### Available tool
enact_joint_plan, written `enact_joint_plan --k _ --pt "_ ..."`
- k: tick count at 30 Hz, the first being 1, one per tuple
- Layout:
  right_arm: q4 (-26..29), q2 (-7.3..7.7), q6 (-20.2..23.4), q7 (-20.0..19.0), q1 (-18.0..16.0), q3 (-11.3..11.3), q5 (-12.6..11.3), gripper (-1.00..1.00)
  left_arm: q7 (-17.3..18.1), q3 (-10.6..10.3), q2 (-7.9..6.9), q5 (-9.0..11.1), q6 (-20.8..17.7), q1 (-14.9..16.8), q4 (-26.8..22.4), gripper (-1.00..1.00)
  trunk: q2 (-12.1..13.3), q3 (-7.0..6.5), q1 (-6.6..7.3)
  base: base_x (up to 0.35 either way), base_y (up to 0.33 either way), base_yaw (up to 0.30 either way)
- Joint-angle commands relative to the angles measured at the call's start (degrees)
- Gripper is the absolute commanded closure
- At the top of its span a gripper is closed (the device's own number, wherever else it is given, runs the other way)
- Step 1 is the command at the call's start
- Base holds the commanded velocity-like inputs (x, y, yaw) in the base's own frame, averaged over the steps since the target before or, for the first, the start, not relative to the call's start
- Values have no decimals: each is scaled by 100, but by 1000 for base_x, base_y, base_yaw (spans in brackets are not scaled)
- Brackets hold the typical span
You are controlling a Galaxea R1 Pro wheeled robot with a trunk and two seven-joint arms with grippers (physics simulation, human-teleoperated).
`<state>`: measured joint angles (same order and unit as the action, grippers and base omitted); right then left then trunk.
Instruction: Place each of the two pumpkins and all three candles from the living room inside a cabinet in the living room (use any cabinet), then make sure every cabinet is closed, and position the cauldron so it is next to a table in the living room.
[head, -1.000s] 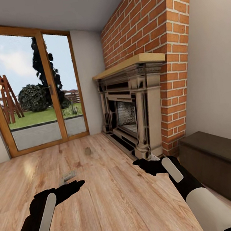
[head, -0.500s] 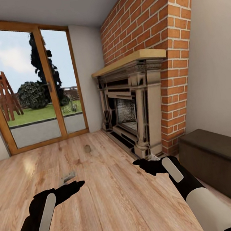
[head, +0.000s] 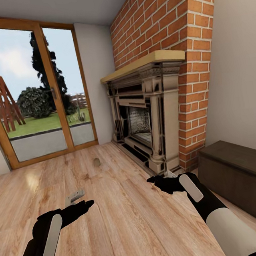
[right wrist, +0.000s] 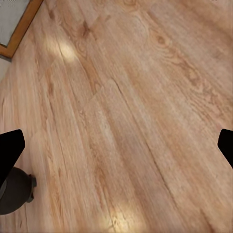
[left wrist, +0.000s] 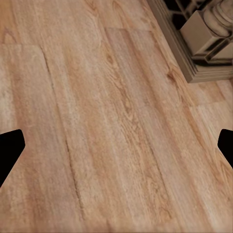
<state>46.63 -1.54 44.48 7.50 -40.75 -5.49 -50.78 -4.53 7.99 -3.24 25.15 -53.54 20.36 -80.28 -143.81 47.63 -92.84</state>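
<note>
Light wooden floor [left wrist: 111,136] planks run across most of the left wrist view, with clear grain and seams. The pale stone base of the fireplace [left wrist: 208,39] sits at one corner, resting on the floor. The left gripper [left wrist: 116,145] has its jaws spread wide, one dark fingertip [left wrist: 8,148] at each side edge, with nothing between them.

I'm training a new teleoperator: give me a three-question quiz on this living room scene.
1. True or false: the left gripper is holding a candle.
2. The dark-brown cabinet stands on which side of the brick fireplace, seen from the head camera? A) left B) right C) in front
3. Fill in: the small beige candle lies on the wooden ____.

Key
1. False: its fingers are spread with only floor between.
2. B.
3. floor, ahead of both grippers, near the glass door.
</note>
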Motion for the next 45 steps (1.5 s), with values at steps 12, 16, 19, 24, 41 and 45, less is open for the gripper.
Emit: enact_joint_plan --k 12,16,19,24,41,45 --pt "41 4 -258 -76 -3 -22 -49 -100 -48 1 7 67 -39 3 -5 -100 -3 7 1 20 37 -3" --pt "22 7 -263 -271 -3 -22 -61 -100 -48 1 8 68 -42 3 -5 -100 -3 -18 1 139 222 -133" --pt "-10 12 -264 -488 -3 -22 -62 -100 -48 1 7 69 -42 3 -5 -100 -3 -40 1 115 259 -202" --pt "-21 14 -264 -554 -3 -22 -61 -100 -48 1 5 66 -49 3 -5 -100 -3 -78 1 24 291 -215" --pt "-31 14 -264 -566 -3 -22 -63 -100 547 10 -10 40 -69 3 -5 -100 -3 -208 1 1 31 -217" --pt "-32 14 -264 -566 -3 -22 -63 -100 549 11 -10 42 -69 3 -5 -100 -3 -238 1 0 0 -217"
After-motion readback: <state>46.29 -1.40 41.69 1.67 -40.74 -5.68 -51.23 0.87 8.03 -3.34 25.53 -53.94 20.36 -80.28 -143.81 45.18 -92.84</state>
